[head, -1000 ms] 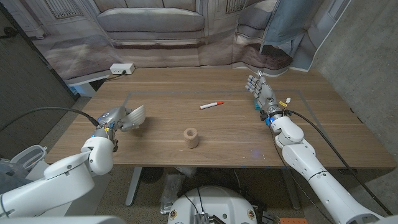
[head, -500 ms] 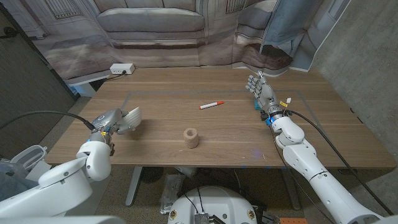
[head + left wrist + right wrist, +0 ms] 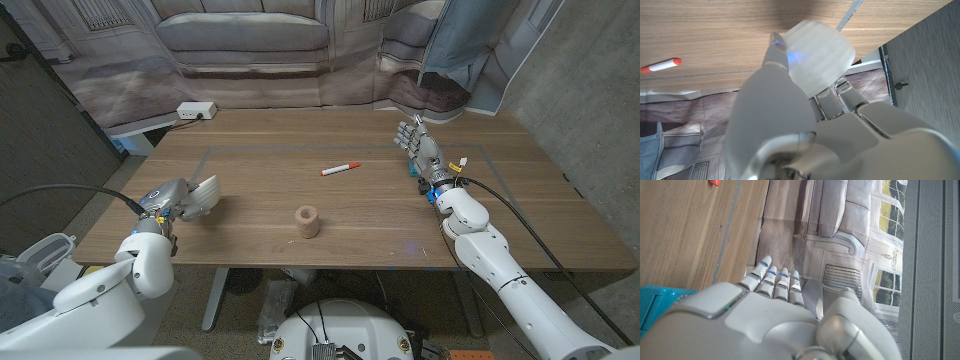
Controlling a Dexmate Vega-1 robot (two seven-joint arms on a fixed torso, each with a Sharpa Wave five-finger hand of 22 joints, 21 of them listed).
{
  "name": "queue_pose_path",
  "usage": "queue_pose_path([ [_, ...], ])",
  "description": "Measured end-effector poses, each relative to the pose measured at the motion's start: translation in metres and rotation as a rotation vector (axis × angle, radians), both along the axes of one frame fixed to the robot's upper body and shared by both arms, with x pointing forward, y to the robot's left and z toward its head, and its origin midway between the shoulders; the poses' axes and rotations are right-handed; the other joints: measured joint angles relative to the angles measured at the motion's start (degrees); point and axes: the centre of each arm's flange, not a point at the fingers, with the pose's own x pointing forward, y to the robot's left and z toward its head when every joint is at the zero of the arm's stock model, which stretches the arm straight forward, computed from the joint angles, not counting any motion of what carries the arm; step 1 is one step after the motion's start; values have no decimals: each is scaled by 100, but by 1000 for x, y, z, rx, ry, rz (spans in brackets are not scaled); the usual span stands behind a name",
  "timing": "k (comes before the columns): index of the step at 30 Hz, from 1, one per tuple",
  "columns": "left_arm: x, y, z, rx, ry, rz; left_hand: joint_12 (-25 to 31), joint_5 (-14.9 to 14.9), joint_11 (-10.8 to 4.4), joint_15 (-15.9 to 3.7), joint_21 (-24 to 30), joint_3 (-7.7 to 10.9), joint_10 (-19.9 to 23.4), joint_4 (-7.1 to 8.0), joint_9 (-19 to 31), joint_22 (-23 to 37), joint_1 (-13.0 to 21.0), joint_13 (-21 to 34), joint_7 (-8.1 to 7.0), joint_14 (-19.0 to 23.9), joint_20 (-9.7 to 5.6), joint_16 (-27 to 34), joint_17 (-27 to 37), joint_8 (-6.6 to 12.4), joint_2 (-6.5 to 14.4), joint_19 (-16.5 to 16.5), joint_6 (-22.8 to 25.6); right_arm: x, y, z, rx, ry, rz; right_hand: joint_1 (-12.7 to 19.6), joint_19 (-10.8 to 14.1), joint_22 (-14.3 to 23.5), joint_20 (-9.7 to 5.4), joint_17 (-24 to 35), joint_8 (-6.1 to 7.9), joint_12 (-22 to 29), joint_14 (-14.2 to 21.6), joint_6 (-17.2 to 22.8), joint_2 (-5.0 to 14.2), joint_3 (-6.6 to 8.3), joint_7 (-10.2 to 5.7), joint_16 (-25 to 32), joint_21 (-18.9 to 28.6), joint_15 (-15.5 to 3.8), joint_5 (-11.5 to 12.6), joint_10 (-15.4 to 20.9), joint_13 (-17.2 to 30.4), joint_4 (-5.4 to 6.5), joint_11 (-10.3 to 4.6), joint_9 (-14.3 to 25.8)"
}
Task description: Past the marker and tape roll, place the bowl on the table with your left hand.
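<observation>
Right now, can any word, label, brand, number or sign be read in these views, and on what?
None can be read.
The marker shows no legible print: too small.
The tape roll and the bowl in the left hand bear no visible text.

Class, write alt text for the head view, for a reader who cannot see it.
The robot's left hand holds a pale bowl tilted over the wooden table at its left edge. A tape roll stands mid-table, a marker lies beyond it, and the right hand stands at the right, holding nothing.
</observation>
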Motion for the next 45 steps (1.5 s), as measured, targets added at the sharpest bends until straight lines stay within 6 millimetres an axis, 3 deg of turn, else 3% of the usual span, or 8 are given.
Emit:
queue_pose_path([
  [45, 11, -8, -24, -22, 99, 9, -62, 0, -16, 8, 82, 24, 19, -23, 0, -25, 3, 3, 0, 9, 21, -19, 113, 22, -3, -62, 0, 1, -1, -1, -5, 13, -1, -31, 31, 31, 32, 0, 0, 0, 0, 1, 31, 1, 1, 0, -49, 0, 0, 0, 0, 1, 0, 0],
])
